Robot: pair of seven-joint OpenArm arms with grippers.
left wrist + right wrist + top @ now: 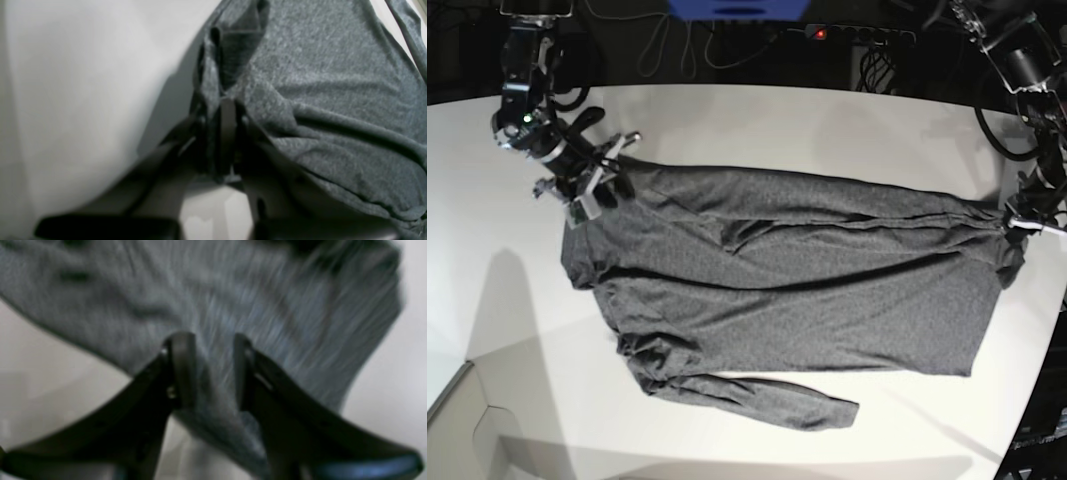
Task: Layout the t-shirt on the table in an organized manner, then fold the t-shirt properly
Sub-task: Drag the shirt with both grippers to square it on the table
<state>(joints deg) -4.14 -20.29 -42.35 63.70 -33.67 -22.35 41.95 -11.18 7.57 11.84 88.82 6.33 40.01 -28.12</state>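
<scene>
- The dark heather-grey knit t-shirt (797, 290) lay spread across the smooth matte white table (727, 120), running lengthwise from the base view's left to its right edge.
- One long sleeve (757, 395) trailed along the near side of the shirt, its end lying apart from the body of the cloth on the bare tabletop.
- Long creases ran along the far side of the shirt, and the cloth there looked doubled over on itself.
- The left gripper (227, 133), at the base view's right, was clamped on a bunched fold at the shirt's edge; its black jaws stood nearly together with cloth pinched between them.
- From that pinch the fabric fanned out to the right in the left wrist view, with white table showing to the left.
- The right gripper (208, 370), at the base view's left, sat at the shirt's far left corner, with its two black fingers (181, 366) partly apart.
- A fold of grey cloth ran down between those fingers, but the right wrist view was blurred, so whether they gripped it could not be told.
</scene>
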